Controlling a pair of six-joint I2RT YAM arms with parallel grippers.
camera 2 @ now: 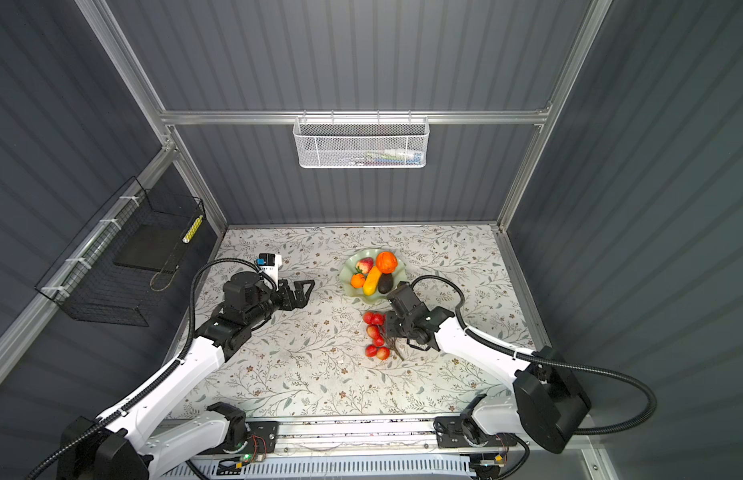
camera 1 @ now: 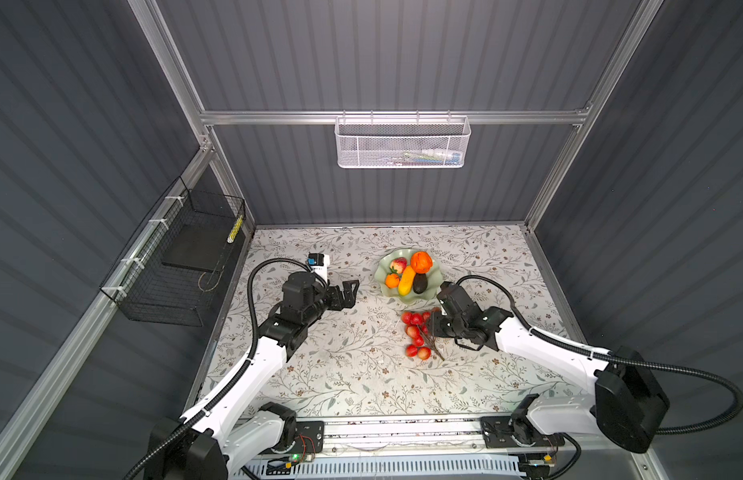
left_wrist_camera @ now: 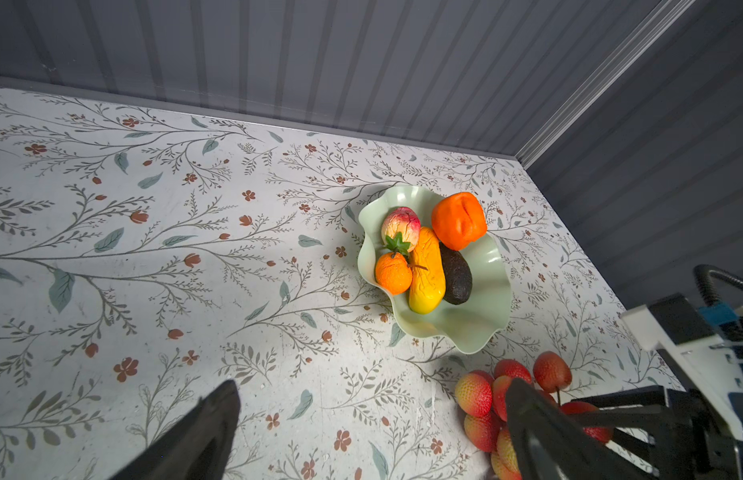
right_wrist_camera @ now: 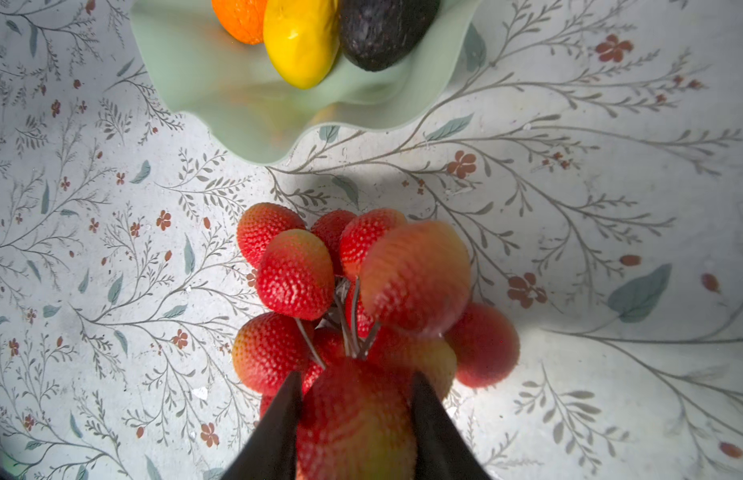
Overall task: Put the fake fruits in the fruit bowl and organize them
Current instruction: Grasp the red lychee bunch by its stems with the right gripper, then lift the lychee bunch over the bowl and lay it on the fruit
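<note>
My right fingers [right_wrist_camera: 278, 432] clamp the light, floppy berry bunch [right_wrist_camera: 295, 274] by one berry (left fingers [left_wrist_camera: 195, 436] splayed, empty); its stem knot looks surer.

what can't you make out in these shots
- white mesh basket contents, both top views: too small, screened by the mesh.
- red berry bunch, left wrist view: partly behind the left gripper, cut by the frame edge.
- fruit bowl, right wrist view: far part cut off by the frame edge.
- right gripper fingertips: in both top views hidden by its own body.
</note>
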